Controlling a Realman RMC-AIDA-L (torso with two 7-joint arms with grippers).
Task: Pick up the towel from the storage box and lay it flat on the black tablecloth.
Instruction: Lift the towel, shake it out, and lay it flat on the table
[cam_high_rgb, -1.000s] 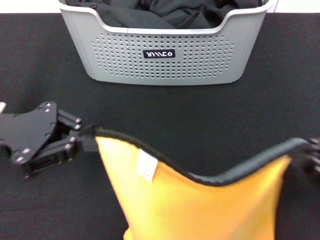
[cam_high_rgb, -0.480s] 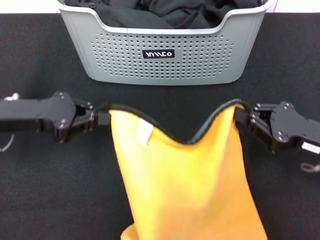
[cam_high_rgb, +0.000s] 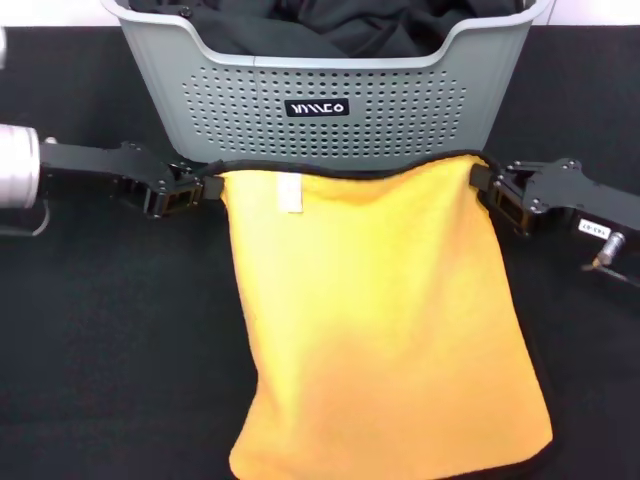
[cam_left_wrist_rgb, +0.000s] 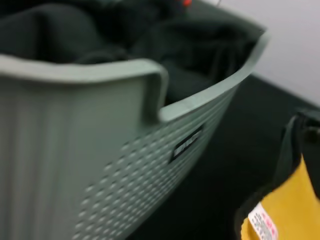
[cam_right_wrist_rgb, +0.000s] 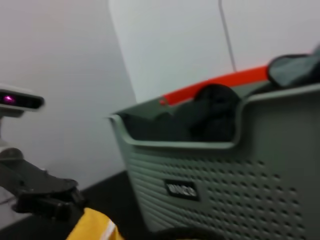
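A yellow towel (cam_high_rgb: 380, 320) with a black hem and a white label is stretched taut between my two grippers, just in front of the light grey storage box (cam_high_rgb: 320, 120). My left gripper (cam_high_rgb: 205, 188) is shut on its top left corner. On the opposite corner my right gripper (cam_high_rgb: 482, 185) is shut too. Below them the towel spreads over the black tablecloth (cam_high_rgb: 100, 340) toward me. The left wrist view has the storage box (cam_left_wrist_rgb: 100, 165) close up and the towel corner (cam_left_wrist_rgb: 282, 215) with its label. In the right wrist view the towel (cam_right_wrist_rgb: 95, 226) sits under the left gripper (cam_right_wrist_rgb: 75, 205).
Dark folded fabric (cam_high_rgb: 330, 25) fills the storage box, which stands at the far middle of the tablecloth. An orange-red strip (cam_right_wrist_rgb: 215, 85) shows behind the box in the right wrist view. Black cloth stretches to both sides of the towel.
Both grippers have moved away from me toward the box and down. The towel's sagging top edge has been pulled straight, and more of the towel now shows.
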